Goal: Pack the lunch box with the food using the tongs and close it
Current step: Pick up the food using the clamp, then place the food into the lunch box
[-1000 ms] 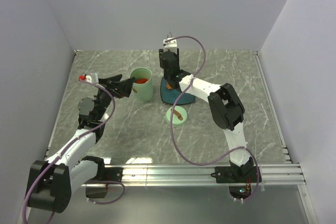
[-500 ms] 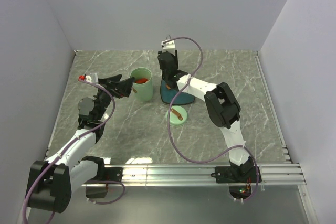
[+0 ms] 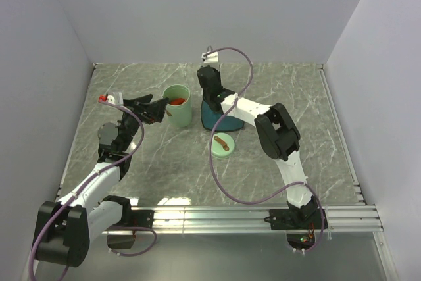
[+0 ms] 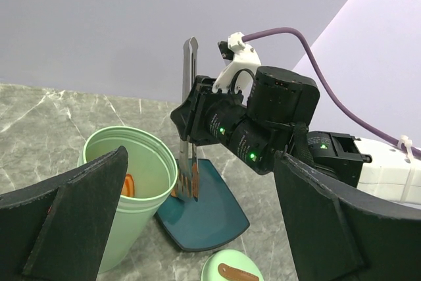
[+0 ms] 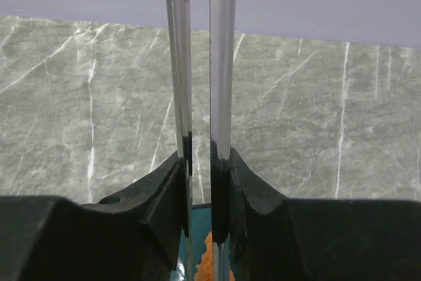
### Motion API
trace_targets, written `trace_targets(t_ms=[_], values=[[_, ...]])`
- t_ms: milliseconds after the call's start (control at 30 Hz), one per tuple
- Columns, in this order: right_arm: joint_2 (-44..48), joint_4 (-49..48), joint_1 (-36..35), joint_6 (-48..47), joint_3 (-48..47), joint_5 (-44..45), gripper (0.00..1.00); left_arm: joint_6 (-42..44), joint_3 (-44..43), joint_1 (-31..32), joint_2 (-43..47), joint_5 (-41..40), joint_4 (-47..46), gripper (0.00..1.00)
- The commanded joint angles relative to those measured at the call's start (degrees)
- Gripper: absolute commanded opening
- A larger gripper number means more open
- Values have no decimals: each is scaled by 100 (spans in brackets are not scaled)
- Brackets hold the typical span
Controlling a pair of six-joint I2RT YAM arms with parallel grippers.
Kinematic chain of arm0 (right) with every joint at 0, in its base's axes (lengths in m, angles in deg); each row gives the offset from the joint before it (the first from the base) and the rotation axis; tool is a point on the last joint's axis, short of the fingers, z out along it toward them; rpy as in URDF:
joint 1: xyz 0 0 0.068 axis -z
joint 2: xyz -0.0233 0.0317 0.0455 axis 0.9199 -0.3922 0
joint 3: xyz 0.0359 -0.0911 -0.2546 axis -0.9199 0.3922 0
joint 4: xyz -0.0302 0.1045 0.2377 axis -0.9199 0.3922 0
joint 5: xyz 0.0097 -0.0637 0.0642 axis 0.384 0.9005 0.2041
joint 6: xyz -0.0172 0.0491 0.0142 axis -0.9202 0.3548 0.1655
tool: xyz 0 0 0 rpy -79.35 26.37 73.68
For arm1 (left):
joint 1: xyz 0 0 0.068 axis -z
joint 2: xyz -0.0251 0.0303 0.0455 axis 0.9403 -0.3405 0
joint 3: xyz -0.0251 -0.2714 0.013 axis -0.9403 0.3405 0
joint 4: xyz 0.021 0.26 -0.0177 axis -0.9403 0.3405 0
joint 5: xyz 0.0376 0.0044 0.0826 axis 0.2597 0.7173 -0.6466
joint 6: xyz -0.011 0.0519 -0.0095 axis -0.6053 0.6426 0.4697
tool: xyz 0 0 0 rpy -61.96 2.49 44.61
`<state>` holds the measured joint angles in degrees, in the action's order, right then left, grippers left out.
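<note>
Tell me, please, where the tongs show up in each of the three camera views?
Top external: mostly hidden under the right tool, above the plate.
Left wrist: tongs upright at centre, tips over the teal plate.
Right wrist: two arms rising up the centre.
Shared landmark: the teal plate.

My arms have white link shells, black joint housings, black gripper fingers (image 4: 79, 222), green indicator lights, and purple cables (image 3: 223, 162).
</note>
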<state>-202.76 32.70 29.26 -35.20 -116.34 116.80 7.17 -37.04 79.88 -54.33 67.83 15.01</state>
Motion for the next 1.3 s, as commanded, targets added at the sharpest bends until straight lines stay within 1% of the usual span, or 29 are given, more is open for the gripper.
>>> trace_targets(t_ms=[0, 67, 267, 467, 500, 800, 900, 1067, 1267], values=[[282, -275, 38, -61, -16, 205, 15, -25, 18, -38, 28, 139, -288, 99], [388, -363, 12, -96, 159, 240, 14, -25, 18, -38, 37, 130, -288, 99], [827, -539, -76, -228, 520, 310, 12, -43, 18, -46, 19, 148, -297, 99], [1109, -636, -164, -298, 661, 389, 11, -43, 18, -55, 28, 157, -297, 99], [1144, -627, -181, -455, 652, 390, 11, -43, 18, -55, 28, 157, -297, 99], [1548, -812, -471, -781, 714, 346, 10, -34, 0, -55, -7, 157, -279, 99], [1715, -777, -629, -913, 565, 162, 10, -25, 9, -64, 2, 139, -271, 100], [2013, -996, -867, -1063, 591, -102, 10, -8, 35, -64, 107, 43, -209, 99], [2172, -1067, -1016, -932, 450, -690, 11, 36, 79, -73, 239, -45, -148, 99]])
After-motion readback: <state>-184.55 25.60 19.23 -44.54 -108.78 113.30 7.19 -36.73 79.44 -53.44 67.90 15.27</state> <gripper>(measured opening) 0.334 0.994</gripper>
